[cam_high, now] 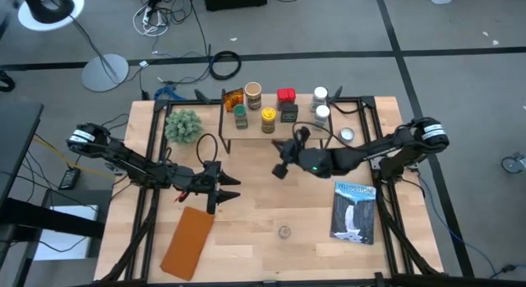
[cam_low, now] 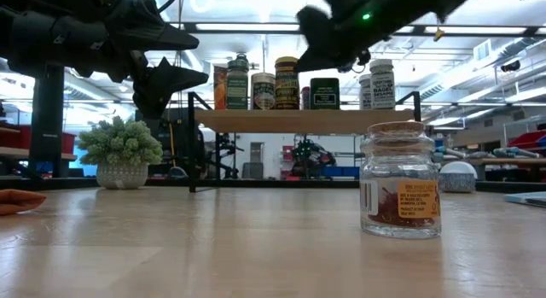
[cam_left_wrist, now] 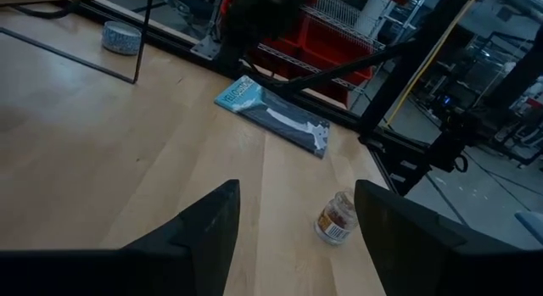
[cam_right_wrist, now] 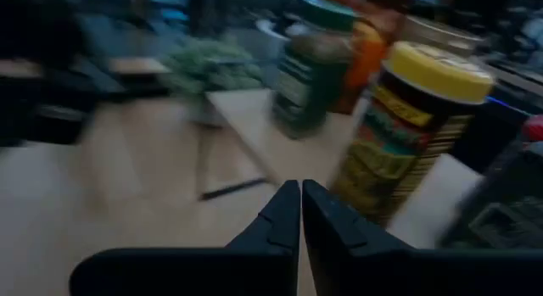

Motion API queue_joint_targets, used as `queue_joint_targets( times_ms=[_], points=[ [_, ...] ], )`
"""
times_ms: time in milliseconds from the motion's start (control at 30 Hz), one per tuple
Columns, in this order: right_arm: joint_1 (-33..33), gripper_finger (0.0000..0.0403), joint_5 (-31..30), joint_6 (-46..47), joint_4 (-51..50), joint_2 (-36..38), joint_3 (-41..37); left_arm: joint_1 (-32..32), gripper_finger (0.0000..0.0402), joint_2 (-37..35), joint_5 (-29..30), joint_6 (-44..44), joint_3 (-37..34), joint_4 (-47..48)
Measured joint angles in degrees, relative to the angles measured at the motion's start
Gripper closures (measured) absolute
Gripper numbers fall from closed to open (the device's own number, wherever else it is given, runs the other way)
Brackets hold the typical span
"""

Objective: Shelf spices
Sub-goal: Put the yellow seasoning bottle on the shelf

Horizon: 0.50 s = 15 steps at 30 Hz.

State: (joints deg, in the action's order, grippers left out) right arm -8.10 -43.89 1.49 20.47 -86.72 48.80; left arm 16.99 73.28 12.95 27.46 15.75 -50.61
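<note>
Lighting: bright, even, supplied by overhead ceiling strips seen in the low view. Shadows: soft, faint on the pale wooden tabletop (cam_high: 271,201). Right wrist view: heavily motion-blurred; the yellow-lidded cylindrical spice jar (cam_right_wrist: 416,126) is smeared.

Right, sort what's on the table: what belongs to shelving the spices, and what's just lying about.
Belongs to the job:
- shelf
- spice jars and tins on the shelf
- cork-lidded spice jar, not yet shelved

Lying about:
- potted plant
- blue-and-white packet
- tan pouch
- round silver tin
</note>
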Motion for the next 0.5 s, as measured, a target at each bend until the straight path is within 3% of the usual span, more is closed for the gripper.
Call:
queue_joint_targets(
  times_ms=[367, 500],
  points=[
    [6.17, 0.04, -1.75, 3.43, -21.45, -7.73, 14.66, 0.0, 0.0165, 0.0, -0.02, 0.04, 0.0, 0.52],
    [7.51, 0.0401, -1.4, 2.9, -23.28, -8.91, 16.35, 0.0, 0.0165, 0.0, -0.06, 0.04, 0.02, 0.92]
  ],
)
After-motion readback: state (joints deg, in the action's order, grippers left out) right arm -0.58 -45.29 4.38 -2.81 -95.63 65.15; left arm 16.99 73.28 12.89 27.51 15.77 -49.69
